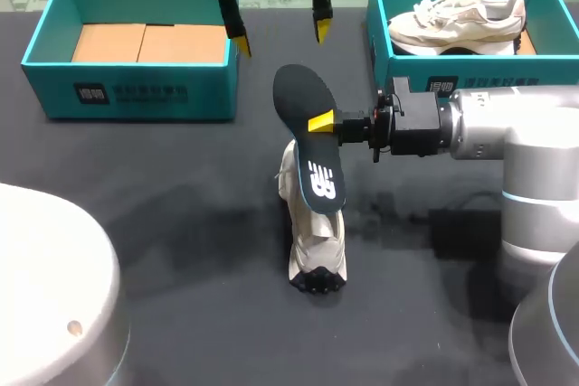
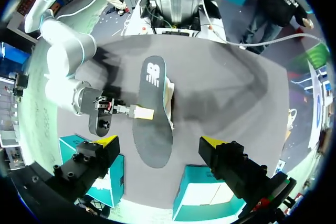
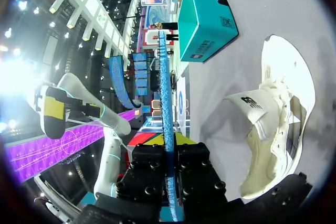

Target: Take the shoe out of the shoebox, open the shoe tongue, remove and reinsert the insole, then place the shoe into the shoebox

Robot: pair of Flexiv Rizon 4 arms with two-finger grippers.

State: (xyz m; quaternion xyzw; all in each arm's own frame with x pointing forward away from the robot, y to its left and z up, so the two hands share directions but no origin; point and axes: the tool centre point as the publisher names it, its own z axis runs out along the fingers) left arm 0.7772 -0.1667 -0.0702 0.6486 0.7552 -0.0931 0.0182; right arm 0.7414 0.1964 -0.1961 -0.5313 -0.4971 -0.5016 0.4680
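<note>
right tool (image 1: 322,122) gripping insole (image 1: 298,101) edge, above shoe (image 1: 314,243)

My head camera sits high and behind, looking down across the whole table (image 1: 163,214). The left wrist camera hangs well above the table and faces straight down past the left gripper (image 2: 160,140), a wide take over the insole (image 2: 152,111) and the shoe (image 2: 169,94). The right wrist camera is in very close, looking out along the right gripper (image 3: 169,166), so I get the insole edge-on and the shoe just beside it. All three share insole and shoe. Head and left wrist views also share the right arm (image 2: 63,72).
</note>
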